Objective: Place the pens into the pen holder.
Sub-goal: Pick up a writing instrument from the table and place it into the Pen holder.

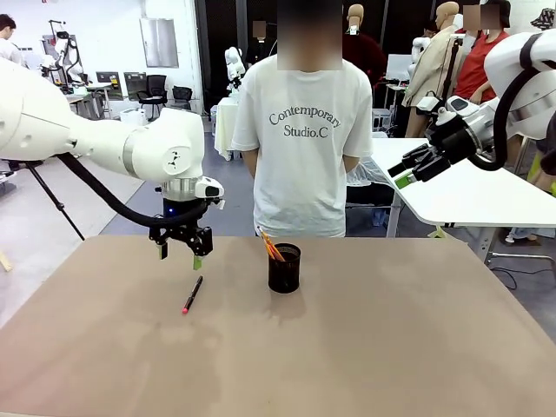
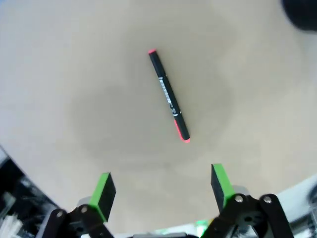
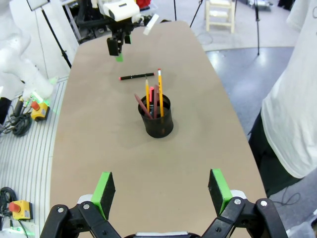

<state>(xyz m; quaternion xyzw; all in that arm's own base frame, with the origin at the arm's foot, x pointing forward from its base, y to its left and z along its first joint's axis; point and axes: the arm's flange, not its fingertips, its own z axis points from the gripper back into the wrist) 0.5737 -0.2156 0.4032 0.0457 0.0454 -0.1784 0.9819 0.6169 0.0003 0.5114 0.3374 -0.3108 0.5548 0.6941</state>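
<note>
A black pen with red tips (image 1: 192, 294) (image 2: 169, 95) (image 3: 136, 76) lies flat on the tan table, left of the pen holder. The black mesh pen holder (image 1: 284, 267) (image 3: 158, 119) stands near the table's middle with several pencils (image 1: 271, 246) (image 3: 153, 98) upright in it, orange, yellow and reddish-brown. My left gripper (image 1: 180, 255) (image 2: 163, 191) (image 3: 118, 49) hangs open well above the table, slightly in front of the lying pen, nothing between its green pads. My right gripper (image 1: 401, 173) (image 3: 162, 193) is raised high at the right, off the table, open and empty.
A person in a white T-shirt (image 1: 301, 139) stands at the far edge, hands behind the back. A white table (image 1: 469, 195) stands at the right behind. The tan table (image 1: 391, 347) has free room at the front and right.
</note>
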